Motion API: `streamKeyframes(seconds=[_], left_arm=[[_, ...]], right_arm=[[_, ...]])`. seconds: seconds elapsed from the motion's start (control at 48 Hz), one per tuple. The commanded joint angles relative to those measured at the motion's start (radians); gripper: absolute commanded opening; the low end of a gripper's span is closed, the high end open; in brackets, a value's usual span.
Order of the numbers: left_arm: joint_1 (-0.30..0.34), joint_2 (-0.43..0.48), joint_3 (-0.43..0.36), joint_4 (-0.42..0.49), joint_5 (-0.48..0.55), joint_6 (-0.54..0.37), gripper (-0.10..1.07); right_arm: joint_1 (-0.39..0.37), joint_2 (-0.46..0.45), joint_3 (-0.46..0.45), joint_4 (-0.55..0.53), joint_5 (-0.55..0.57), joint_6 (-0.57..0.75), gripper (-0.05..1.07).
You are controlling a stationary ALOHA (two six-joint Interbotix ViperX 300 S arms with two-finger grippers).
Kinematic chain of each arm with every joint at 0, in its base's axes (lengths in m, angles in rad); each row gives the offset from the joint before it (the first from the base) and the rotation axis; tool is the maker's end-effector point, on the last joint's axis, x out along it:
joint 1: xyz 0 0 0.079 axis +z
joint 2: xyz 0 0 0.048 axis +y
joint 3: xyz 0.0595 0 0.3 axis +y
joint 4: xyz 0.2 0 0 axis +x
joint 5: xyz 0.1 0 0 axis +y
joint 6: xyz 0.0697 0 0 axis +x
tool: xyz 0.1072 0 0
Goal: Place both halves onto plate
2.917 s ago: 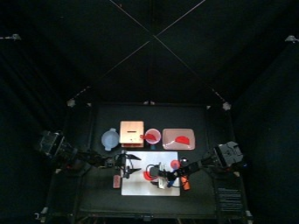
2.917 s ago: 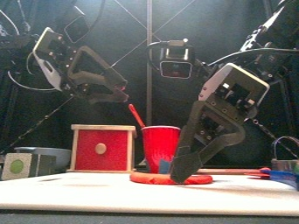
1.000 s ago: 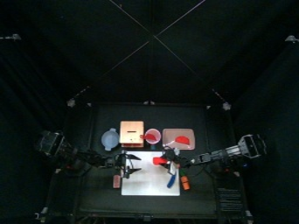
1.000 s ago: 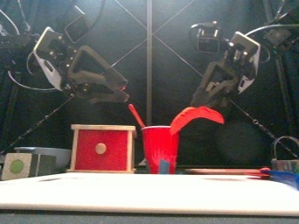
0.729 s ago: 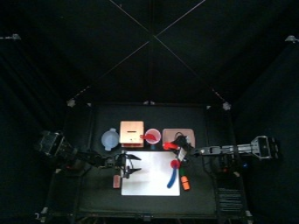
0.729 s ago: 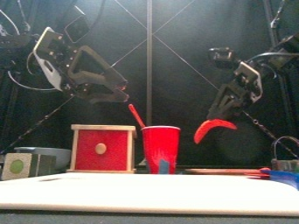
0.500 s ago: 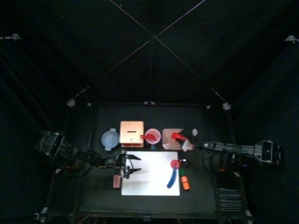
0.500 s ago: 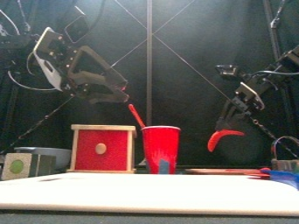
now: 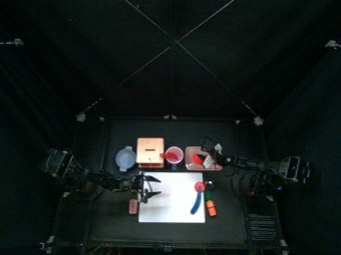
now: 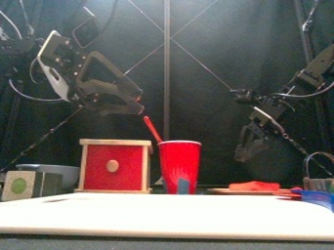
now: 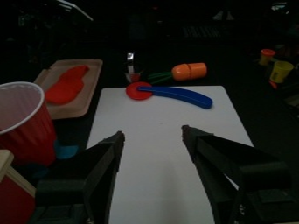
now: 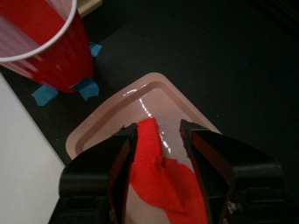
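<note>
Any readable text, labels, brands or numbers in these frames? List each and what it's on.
None readable.
Red cup: no print visible.
Red-faced box: plain pale disc, no lettering.
Plate and the red half on it: no markings.
Small green-dotted item at the table's edge: too small to tell.

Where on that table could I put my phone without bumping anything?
The white mat is mostly bare beneath the left fingers. Its edge toward the right arm holds a blue tool with a red wheel, and an orange piece lies just off the mat; the red cup and plate row is crowded.
</note>
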Motion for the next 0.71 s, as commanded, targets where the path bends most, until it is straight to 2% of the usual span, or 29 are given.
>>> streamKeyframes(seconds=[0.0,0.083,0.25,0.5,0.688], left_arm=[[0.002,-0.003,-0.011,0.0,0.002,0.002,0.9],[0.003,-0.003,-0.011,-0.002,0.002,0.002,0.9],[0.003,-0.003,-0.011,-0.002,0.002,0.002,0.91],[0.003,-0.021,-0.009,-0.002,0.002,0.002,0.9],[0.003,-0.063,-0.002,-0.002,0.002,0.005,0.91]], right_arm=[[0.009,-0.009,-0.018,0.002,-0.002,0.003,0.97],[0.021,-0.023,-0.018,0.005,0.0,0.003,1.04],[0.078,-0.112,-0.017,0.012,-0.005,0.002,1.04],[0.229,-0.298,0.017,0.067,-0.052,0.002,1.04],[0.35,-0.388,0.044,0.089,-0.064,0.002,1.04]])
